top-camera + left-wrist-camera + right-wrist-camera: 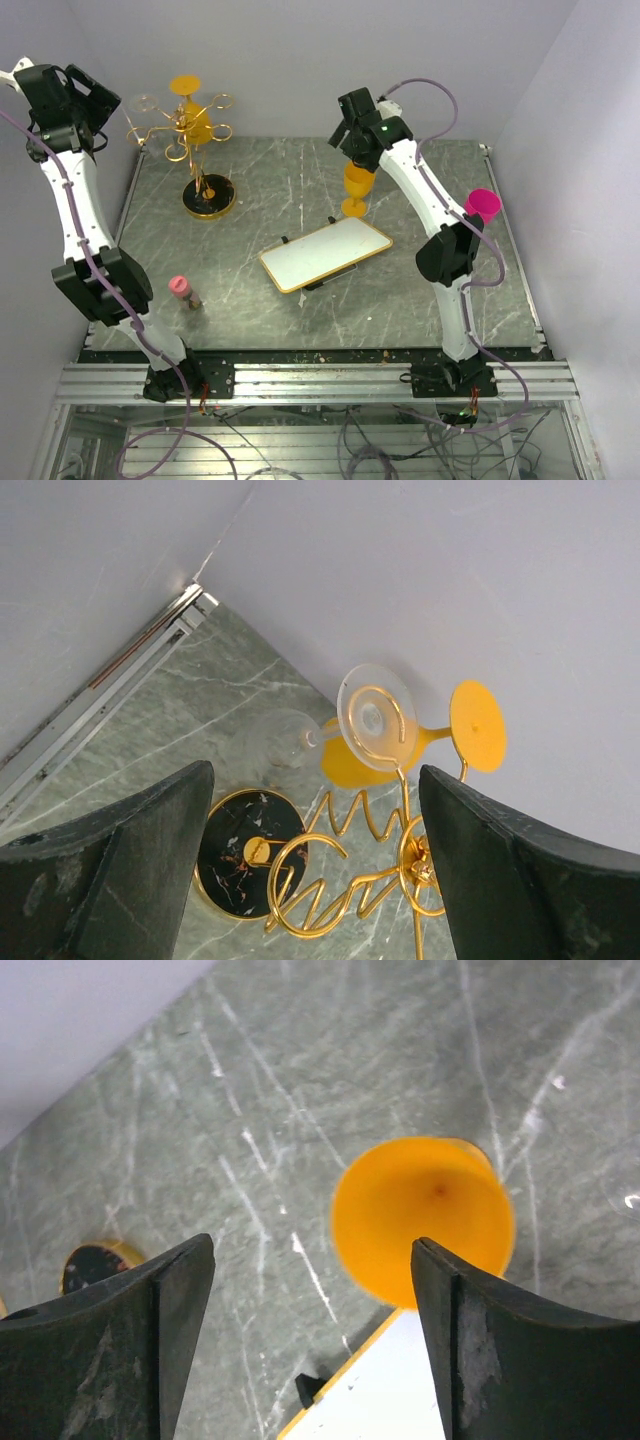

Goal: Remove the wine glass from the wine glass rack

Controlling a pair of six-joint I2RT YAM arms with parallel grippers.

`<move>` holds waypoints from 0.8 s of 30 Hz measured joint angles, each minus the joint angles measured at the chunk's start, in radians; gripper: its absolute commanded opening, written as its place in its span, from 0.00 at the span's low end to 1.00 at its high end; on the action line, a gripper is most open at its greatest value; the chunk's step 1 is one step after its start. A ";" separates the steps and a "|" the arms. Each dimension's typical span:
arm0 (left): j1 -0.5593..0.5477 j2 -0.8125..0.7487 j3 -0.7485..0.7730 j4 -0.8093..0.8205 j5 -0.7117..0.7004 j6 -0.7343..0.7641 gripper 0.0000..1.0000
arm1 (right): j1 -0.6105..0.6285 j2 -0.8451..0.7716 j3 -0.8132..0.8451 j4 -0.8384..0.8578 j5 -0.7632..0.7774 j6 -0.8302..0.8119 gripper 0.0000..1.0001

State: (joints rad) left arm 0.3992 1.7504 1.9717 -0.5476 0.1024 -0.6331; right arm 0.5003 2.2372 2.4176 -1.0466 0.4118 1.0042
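Observation:
The gold wine glass rack (198, 150) stands at the table's far left on its dark round base (209, 197). An orange wine glass (190, 112) and a clear one (148, 102) hang upside down from its loop arms. In the left wrist view the rack (340, 880) lies below the clear foot (377, 717) and the orange foot (477, 725). My left gripper (95, 105) is open, high and to the left of the rack, holding nothing. Another orange wine glass (358, 185) stands upright on the table. My right gripper (358, 152) hovers open just above its rim (425, 1215).
A white gold-edged tray (325, 253) lies mid-table, right beside the standing orange glass. A pink glass (482, 205) shows at the right behind my right arm. A small shaker with a pink lid (180, 290) sits near the front left. Walls close in at the back and both sides.

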 measured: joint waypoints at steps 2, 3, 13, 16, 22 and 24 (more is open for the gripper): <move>0.006 0.010 0.000 0.018 0.018 -0.002 0.92 | 0.022 -0.015 0.002 0.029 0.007 -0.028 0.87; 0.009 0.017 0.000 0.028 0.026 -0.003 0.91 | 0.034 -0.027 0.000 0.043 0.010 -0.042 0.89; 0.011 0.164 0.004 0.122 0.192 -0.045 0.83 | 0.082 -0.402 -0.336 0.291 0.030 -0.153 0.96; 0.011 0.200 0.004 0.140 0.221 -0.060 0.83 | 0.079 -0.494 -0.413 0.363 0.042 -0.167 0.97; 0.011 0.233 0.018 0.183 0.256 -0.085 0.83 | 0.078 -0.562 -0.525 0.442 0.055 -0.175 0.98; 0.010 0.246 0.037 0.189 0.262 -0.093 0.80 | 0.078 -0.563 -0.547 0.449 0.056 -0.175 0.98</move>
State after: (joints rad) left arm 0.4088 1.9965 2.0087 -0.3584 0.3645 -0.7261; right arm 0.5781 1.6745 1.8709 -0.5980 0.4683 0.8295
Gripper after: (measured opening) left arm 0.831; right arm 0.974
